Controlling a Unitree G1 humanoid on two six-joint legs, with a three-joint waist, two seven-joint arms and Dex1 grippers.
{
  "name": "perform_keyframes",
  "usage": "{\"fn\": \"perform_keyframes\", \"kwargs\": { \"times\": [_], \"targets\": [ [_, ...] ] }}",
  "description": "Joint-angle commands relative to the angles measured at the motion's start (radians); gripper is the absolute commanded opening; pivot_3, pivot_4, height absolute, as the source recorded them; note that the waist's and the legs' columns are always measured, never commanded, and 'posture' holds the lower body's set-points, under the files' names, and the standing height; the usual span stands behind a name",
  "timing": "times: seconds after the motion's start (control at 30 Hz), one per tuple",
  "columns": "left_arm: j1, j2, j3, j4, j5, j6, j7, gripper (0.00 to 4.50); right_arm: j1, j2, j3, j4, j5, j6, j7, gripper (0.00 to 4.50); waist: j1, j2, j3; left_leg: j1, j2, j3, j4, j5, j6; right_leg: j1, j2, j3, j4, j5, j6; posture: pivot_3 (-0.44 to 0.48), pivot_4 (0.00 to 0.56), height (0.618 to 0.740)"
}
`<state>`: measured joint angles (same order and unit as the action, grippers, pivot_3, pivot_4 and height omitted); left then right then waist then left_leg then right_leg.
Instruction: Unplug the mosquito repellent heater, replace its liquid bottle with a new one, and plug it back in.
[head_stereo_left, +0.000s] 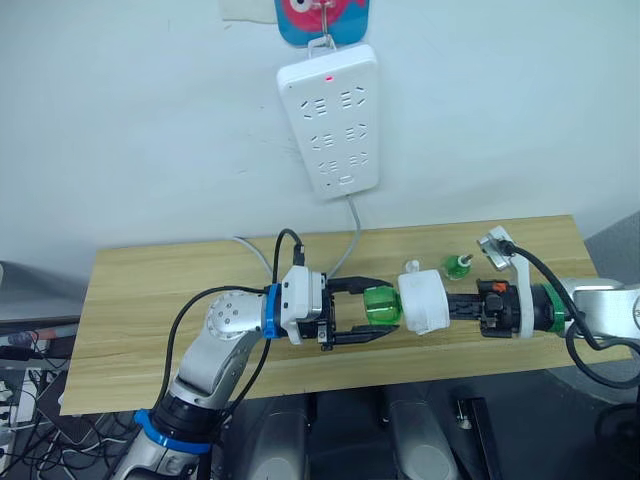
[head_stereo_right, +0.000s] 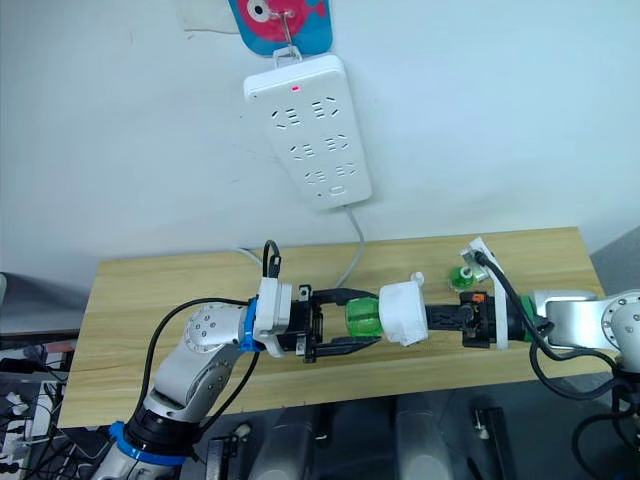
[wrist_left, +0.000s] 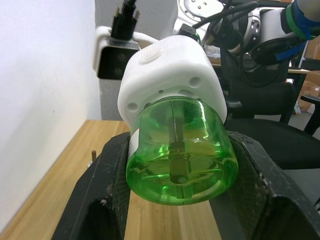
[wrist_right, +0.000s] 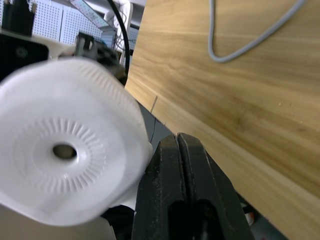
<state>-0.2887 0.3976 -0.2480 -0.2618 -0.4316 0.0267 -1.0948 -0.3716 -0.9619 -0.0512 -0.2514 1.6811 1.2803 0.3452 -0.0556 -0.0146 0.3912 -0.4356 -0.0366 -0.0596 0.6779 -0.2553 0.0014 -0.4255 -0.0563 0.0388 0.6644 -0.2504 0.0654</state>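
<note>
i see my left gripper (head_stereo_left: 385, 318) clamped around the green liquid bottle (head_stereo_left: 380, 305) and my right gripper (head_stereo_left: 447, 305) closed beside the mosquito repellent heater (head_stereo_left: 423, 302), held over the table (head_stereo_left: 150, 300).

A white power strip (head_stereo_left: 330, 118) hangs on the wall (red light lit), its grey cable (head_stereo_left: 349, 240) trailing down onto the wooden bench (head_stereo_left: 150, 300).

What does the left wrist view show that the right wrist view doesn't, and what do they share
Left wrist view alone: the green liquid bottle seated in the heater, clamped between the left gripper's fingers, its wick visible inside. Right wrist view alone: the heater's round vented top with its centre hole, a grey cable lying on the wooden table, and the right gripper. Both: the white mosquito repellent heater.
</note>
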Motion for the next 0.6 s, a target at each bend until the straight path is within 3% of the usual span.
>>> {"fn": "perform_keyframes", "kwargs": {
  "times": [0.03, 0.23, 0.6],
  "targets": [
    [-0.011, -0.009, 0.032, 0.018, 0.021, -0.009, 0.049, 2.25, 0.010, 0.011, 0.040, -0.111, 0.107, 0.017, 0.028, 0.06, 0.000, 0.000, 0.000, 0.000, 0.000, 0.000, 0.000, 0.000, 0.000, 0.000, 0.000, 0.000, 0.000, 0.000, 0.000, -0.059, 0.367, 0.740],
    [-0.008, -0.007, 0.037, 0.000, 0.013, -0.018, 0.049, 2.25, 0.012, 0.020, 0.021, -0.022, -0.074, -0.019, -0.020, 0.06, 0.000, 0.000, 0.000, 0.000, 0.000, 0.000, 0.000, 0.000, 0.000, 0.000, 0.000, 0.000, 0.000, 0.000, 0.000, -0.062, 0.364, 0.740],
    [0.001, -0.009, 0.032, -0.006, 0.010, -0.015, 0.050, 2.25, 0.021, 0.034, -0.020, -0.022, -0.104, -0.003, -0.001, 0.06, 0.000, 0.000, 0.000, 0.000, 0.000, 0.000, 0.000, 0.000, 0.000, 0.000, 0.000, 0.000, 0.000, 0.000, 0.000, -0.071, 0.351, 0.740]
  ]
}}
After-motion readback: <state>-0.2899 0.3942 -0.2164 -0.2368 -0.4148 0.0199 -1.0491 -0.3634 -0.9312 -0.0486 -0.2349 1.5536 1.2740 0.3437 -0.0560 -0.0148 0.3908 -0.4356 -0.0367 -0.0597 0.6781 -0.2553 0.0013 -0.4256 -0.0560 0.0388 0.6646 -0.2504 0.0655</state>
